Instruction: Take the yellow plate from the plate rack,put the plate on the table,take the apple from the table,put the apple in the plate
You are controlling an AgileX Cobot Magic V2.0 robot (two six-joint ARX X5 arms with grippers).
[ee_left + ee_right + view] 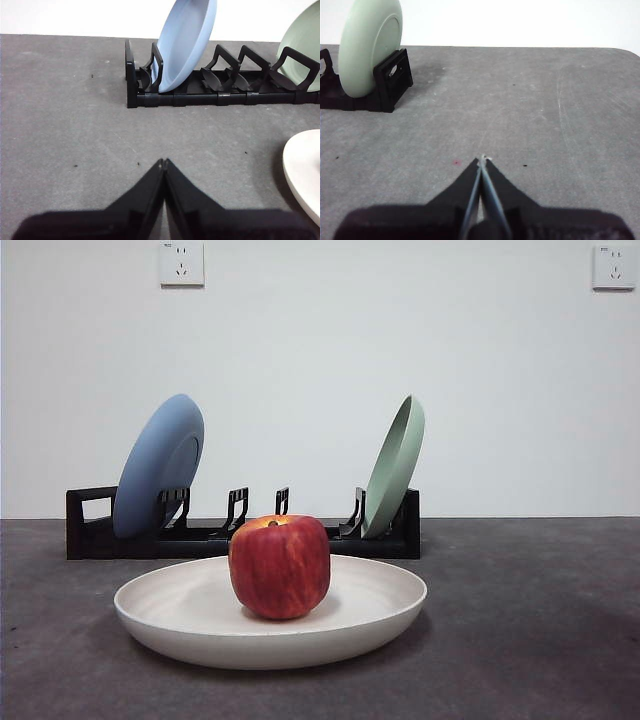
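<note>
The cream yellow plate [180, 615] lies flat on the grey table [540, 620], in front of the black plate rack [90, 530]. The red apple [280, 566] stands upright in the middle of the plate. In the left wrist view the plate's rim [305, 170] shows at the edge, and the rack [200, 95] lies ahead. My left gripper [163, 162] is shut and holds nothing, over bare table away from the plate. My right gripper [481, 159] is shut and empty too, over bare table beside the rack's end [390, 82]. Neither gripper appears in the front view.
A blue plate [160, 465] leans in the rack's left end and a pale green plate [395, 468] leans in its right end. A white wall with two sockets [181, 262] stands behind the table.
</note>
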